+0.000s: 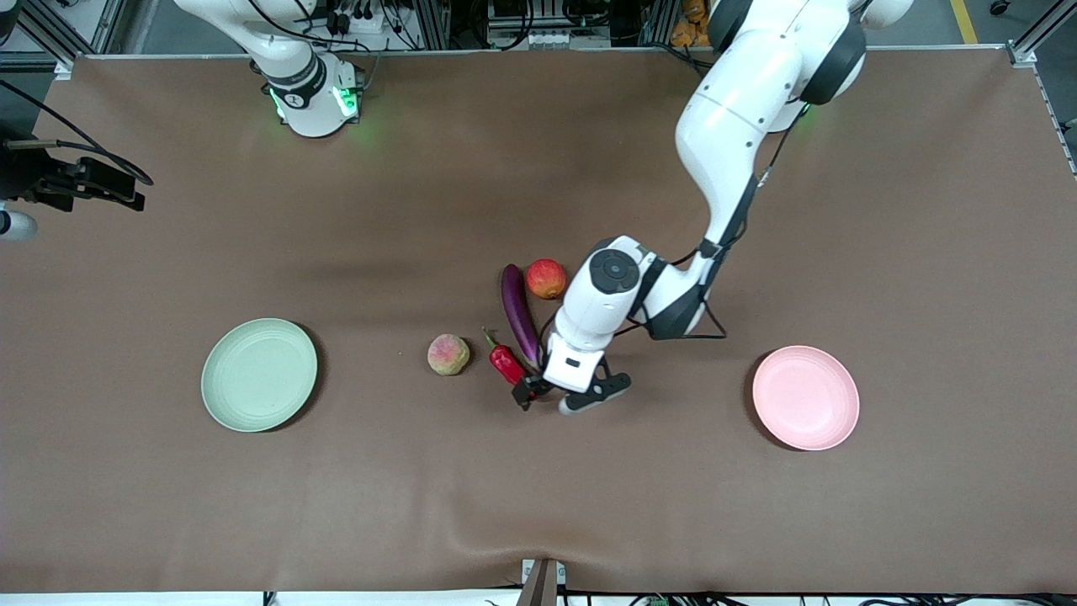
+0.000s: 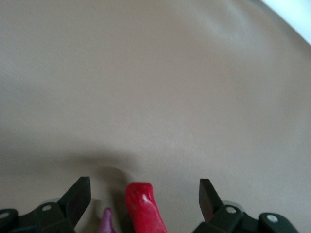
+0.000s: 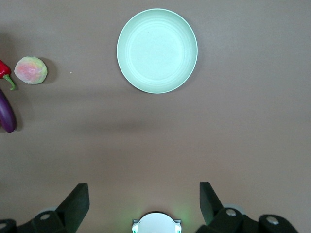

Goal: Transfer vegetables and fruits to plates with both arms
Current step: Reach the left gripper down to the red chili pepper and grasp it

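Red chili pepper [image 1: 507, 364] lies stem away from the front camera, its tip between the left gripper's [image 1: 538, 392] wide-open fingers; right gripper [image 3: 144, 204] waits open, empty.

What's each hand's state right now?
Left hand: open, low over the red chili pepper, its tip between the fingers, not gripped.
Right hand: open, empty, waiting high above the table.

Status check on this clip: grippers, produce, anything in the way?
Left gripper open, low around the chili pepper. Right gripper open, waiting high. Eggplant lies right beside the chili. Both plates empty.
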`<state>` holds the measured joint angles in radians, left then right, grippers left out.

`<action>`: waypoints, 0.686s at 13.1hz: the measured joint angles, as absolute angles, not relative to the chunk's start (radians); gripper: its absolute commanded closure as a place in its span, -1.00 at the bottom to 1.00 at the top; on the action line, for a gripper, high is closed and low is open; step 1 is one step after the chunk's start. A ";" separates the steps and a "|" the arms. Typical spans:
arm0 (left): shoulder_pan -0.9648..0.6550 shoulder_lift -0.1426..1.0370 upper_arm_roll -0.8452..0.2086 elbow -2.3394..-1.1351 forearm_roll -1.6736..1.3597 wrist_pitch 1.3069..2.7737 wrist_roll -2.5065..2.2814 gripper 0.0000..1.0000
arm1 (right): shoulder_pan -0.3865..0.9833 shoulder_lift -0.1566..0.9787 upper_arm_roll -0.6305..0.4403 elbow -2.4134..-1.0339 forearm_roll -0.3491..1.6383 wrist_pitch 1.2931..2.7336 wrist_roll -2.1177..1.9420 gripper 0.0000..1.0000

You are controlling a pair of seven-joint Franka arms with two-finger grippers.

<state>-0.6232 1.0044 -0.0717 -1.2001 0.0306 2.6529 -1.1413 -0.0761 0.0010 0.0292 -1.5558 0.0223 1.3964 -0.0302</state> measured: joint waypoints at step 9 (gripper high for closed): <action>-0.637 1.069 -0.064 -1.181 0.031 2.728 -1.051 -0.69 | -0.076 0.001 0.029 -1.556 0.022 1.396 -0.030 -1.00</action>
